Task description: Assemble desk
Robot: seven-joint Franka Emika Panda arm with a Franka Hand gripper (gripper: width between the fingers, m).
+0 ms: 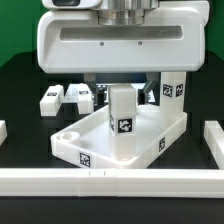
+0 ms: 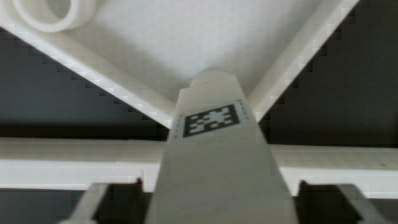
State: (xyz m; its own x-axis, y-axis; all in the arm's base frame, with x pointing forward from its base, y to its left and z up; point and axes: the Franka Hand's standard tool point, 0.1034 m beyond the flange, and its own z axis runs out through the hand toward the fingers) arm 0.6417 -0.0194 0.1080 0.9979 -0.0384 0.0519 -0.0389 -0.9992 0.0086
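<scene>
The white desk top (image 1: 160,128), a tray with a raised rim and square tags on its sides, lies turned at an angle in the middle of the table. One white square leg (image 1: 122,118) with a tag stands upright inside it. My gripper (image 1: 122,86) is above that leg and closing on its upper part. In the wrist view the leg (image 2: 214,140) fills the gap between my fingers (image 2: 111,200) of the gripper (image 2: 217,198), over a corner of the tray (image 2: 107,78). A second tagged leg (image 1: 172,88) stands at the tray's far right corner.
Two loose white legs (image 1: 50,98) (image 1: 80,96) lie behind the tray on the exterior view's left. Long white border rails run along the front (image 1: 110,181), the left (image 1: 3,130) and the right (image 1: 212,136). A rail also shows in the wrist view (image 2: 71,160).
</scene>
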